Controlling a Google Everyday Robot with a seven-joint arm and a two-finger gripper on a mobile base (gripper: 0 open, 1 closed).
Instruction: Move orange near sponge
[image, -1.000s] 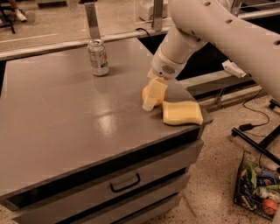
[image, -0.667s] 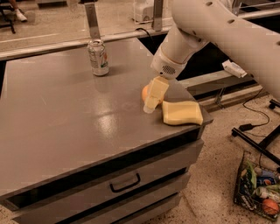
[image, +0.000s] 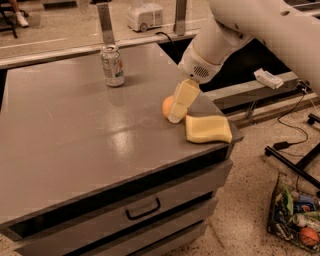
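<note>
My tool (image: 175, 114) is above the table (image: 75, 135) surface, right side, angled down-left from my white arm (image: 235, 27). Grip state: can't tell if open or closed, since the tool body blocks the view.

The orange (image: 167, 106) is right at the tool, on its left. Only its left half shows and the rest is hidden behind the tool. I'm not clamping it.

The sponge (image: 208, 129) lies flat just right and near of the tool tip, at the table's right near corner. The orange is close to the sponge with the tool tip between them. Can't tell if they touch.

A drink can (image: 112, 65) stands upright far-left of the tool, well apart.

A drawer with a dark handle (image: 143, 210) is in the table's near face. A basket (image: 296, 216) of mixed items sits on the floor at the right.
</note>
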